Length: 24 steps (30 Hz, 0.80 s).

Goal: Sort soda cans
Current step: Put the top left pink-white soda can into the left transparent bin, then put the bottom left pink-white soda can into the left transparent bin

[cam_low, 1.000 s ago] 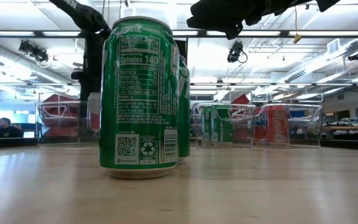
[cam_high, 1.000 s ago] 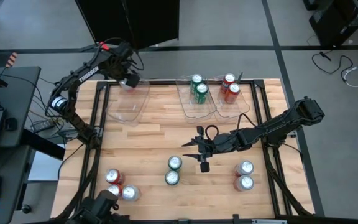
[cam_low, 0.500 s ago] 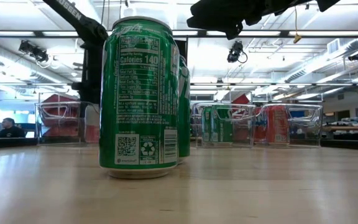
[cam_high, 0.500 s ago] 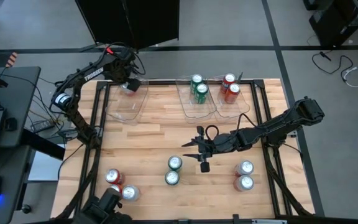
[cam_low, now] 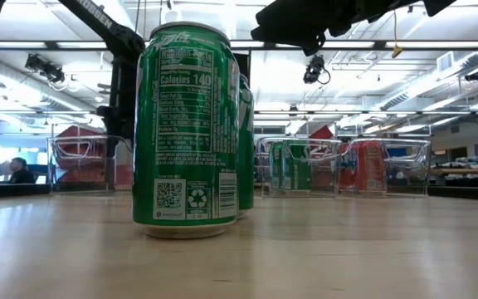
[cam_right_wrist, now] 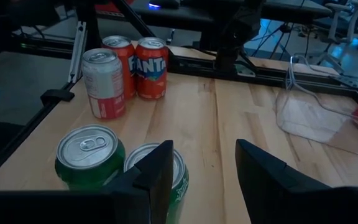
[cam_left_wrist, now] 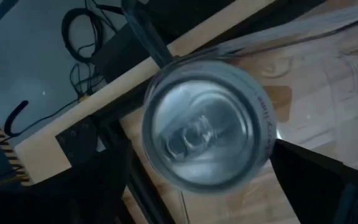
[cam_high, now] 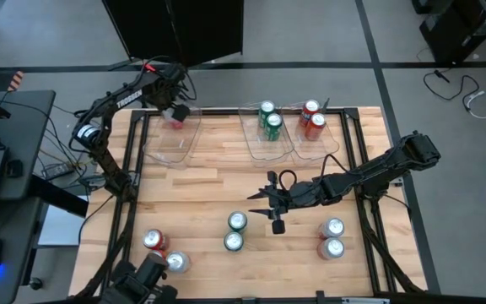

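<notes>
One silver-topped red can (cam_left_wrist: 207,127) between spread left end effector (cam_high: 175,112), right end effector (cam_high: 270,211) parted, empty.

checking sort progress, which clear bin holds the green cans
The middle bin of the three along the far edge, holding two green cans; its right neighbour holds red ones.

Twelve soda cans, all upright. Two green cans (cam_high: 235,231) stand near the bench's front edge, centre. Three cans (cam_high: 161,252) at front left, two cans (cam_high: 332,237) front right. Far edge: two green (cam_high: 269,119), two red (cam_high: 312,118), one can (cam_high: 175,114) left.
</notes>
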Tool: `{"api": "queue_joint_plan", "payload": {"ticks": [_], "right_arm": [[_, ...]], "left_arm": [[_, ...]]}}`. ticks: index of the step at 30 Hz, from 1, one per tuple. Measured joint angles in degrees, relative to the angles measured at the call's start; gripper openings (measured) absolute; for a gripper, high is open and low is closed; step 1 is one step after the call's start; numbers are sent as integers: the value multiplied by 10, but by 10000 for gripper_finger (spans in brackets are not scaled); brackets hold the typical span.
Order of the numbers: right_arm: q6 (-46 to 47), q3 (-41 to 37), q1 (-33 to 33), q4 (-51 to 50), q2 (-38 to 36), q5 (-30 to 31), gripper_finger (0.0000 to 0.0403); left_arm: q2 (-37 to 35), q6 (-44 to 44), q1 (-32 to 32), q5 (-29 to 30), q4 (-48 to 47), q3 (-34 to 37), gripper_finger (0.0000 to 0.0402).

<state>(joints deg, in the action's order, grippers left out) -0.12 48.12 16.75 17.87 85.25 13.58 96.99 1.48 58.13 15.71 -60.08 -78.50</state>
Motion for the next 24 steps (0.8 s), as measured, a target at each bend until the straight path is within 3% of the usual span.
{"api": "queue_joint_plan", "payload": {"ticks": [5,24], "right_arm": [[0,0,0,0,0,-2,158],[0,0,0,0,0,-1,162]], "left_arm": [[0,-11,0,3,-1,0,357],[-19,-41,-18,25,-62,0,360]]}}
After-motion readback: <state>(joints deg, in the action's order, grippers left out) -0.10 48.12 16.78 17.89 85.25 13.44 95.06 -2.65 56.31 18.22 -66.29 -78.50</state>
